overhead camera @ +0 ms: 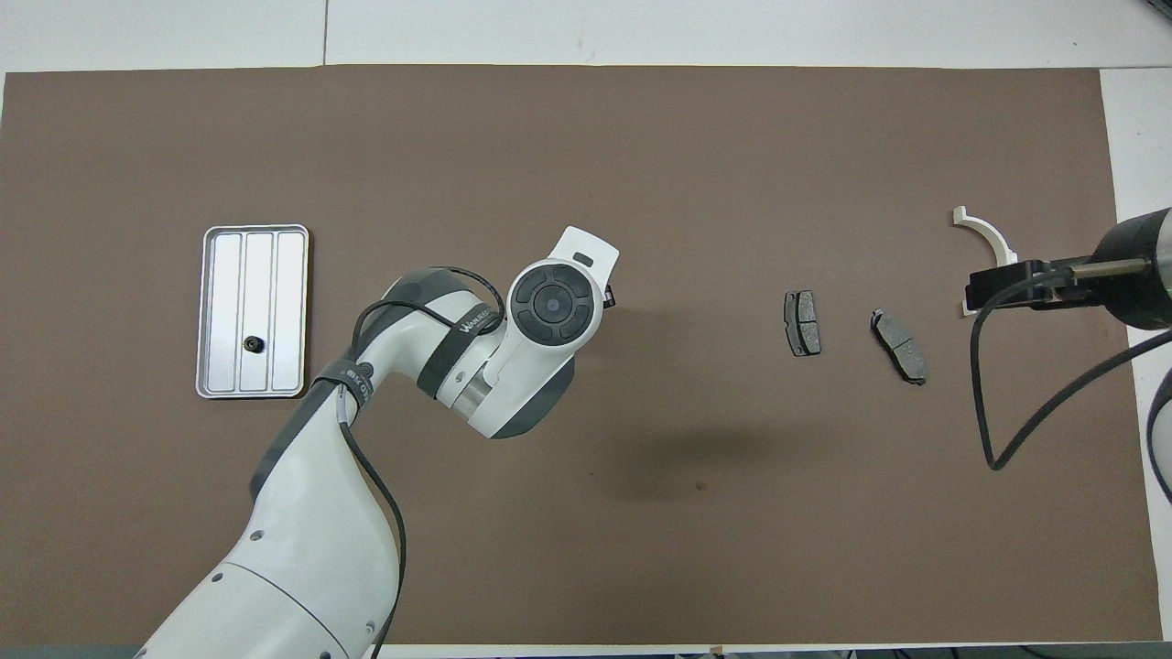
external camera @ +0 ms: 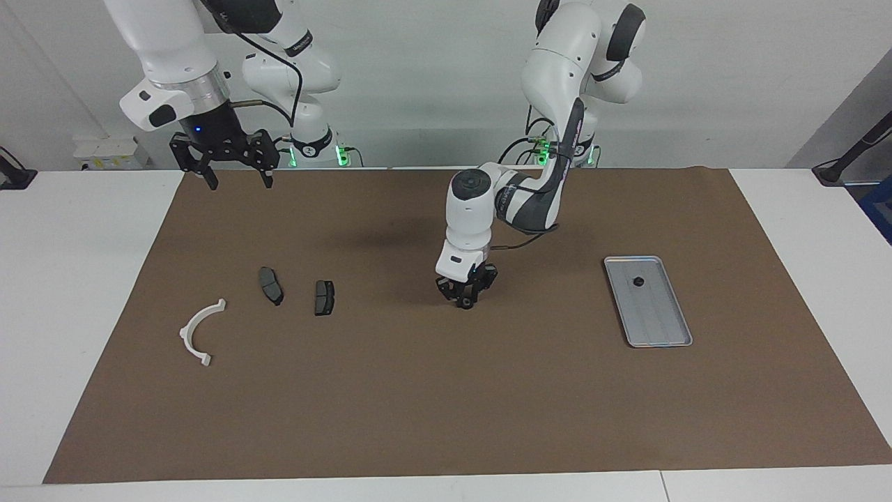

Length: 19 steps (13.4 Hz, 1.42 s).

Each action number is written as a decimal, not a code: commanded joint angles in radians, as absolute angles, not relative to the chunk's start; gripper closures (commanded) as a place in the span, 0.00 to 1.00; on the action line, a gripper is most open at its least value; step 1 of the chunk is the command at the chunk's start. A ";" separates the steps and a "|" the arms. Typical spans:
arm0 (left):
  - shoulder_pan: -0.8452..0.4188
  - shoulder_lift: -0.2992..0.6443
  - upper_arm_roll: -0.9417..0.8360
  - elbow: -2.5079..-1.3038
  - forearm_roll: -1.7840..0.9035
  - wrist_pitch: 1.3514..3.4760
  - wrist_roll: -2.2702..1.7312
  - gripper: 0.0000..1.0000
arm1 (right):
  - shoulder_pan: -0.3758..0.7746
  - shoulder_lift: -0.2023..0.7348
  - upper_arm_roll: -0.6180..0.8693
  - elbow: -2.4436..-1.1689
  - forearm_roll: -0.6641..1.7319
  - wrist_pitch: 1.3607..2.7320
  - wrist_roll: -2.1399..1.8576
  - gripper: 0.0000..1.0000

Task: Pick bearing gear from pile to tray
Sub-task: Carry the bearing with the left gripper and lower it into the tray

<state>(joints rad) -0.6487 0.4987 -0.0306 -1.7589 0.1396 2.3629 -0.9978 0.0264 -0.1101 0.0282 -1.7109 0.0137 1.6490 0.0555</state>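
The pile lies toward the right arm's end of the mat: a white arc bracket [external camera: 198, 335] [overhead camera: 987, 233] and two dark grey brake pads [external camera: 270, 284] [external camera: 324, 297] [overhead camera: 802, 322] [overhead camera: 899, 345]. The silver tray [external camera: 655, 321] [overhead camera: 275, 275] lies toward the left arm's end and holds one small black round piece [external camera: 637, 282] [overhead camera: 250, 343]. My left gripper [external camera: 465, 300] is low over the mat between the pads and the tray, closing on a small black round piece [external camera: 465, 304]. In the overhead view its own wrist hides it. My right gripper [external camera: 223, 167] is open and waits high over the mat's edge.
The brown mat [external camera: 446, 404] covers most of the white table. In the overhead view the raised right gripper [overhead camera: 998, 286] covers part of the white bracket.
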 commanded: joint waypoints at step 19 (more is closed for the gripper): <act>-0.068 0.232 -0.028 -2.005 0.064 2.350 -0.040 1.00 | 0.014 -0.121 0.031 -1.721 0.003 1.640 0.034 0.00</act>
